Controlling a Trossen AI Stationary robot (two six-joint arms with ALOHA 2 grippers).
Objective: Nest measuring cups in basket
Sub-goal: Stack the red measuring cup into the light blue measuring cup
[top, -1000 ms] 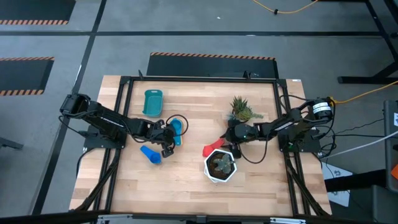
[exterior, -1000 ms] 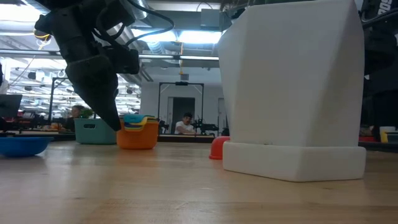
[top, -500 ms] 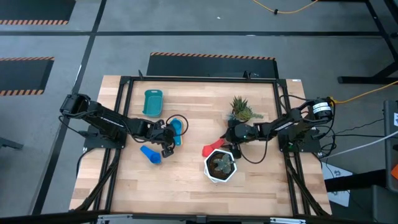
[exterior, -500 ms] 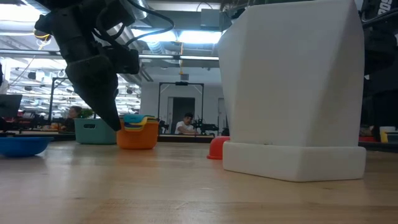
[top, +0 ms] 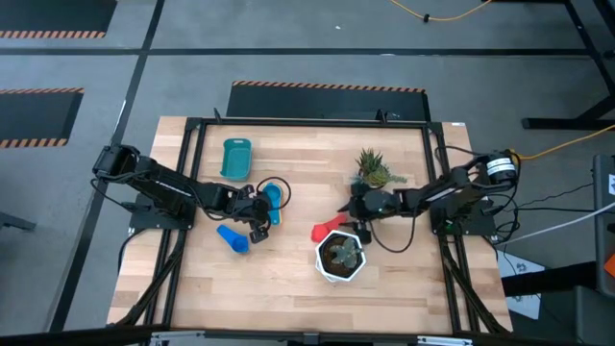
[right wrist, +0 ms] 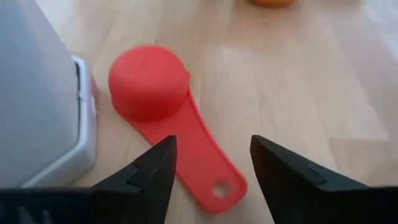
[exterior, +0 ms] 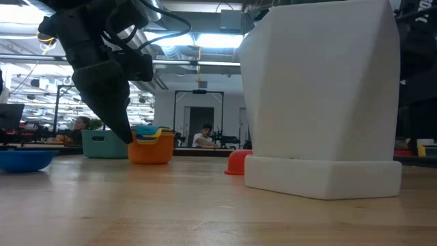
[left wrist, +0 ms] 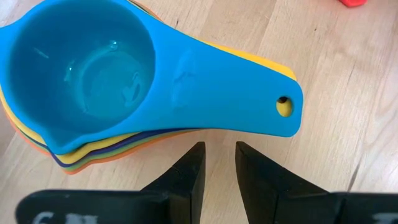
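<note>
Red measuring cup [right wrist: 168,134] lies between the parted right pincer [right wrist: 211,163]; left pincer [left wrist: 217,167] narrowly parted, empty.

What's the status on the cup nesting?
Left claw narrow, empty beside cup stack. Right claw open over upside-down red cup. Basket empty. White pot crowds red cup.

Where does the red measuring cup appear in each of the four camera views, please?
High view: red measuring cup right of centre, just above the white hexagonal plant pot.
Low view: only its bowl shows, at the pot's left base.
Left wrist view: a red sliver at the top edge, probably it.
Right wrist view: upside down, in front of the open right gripper.
Shared landmark: the white pot.
</note>
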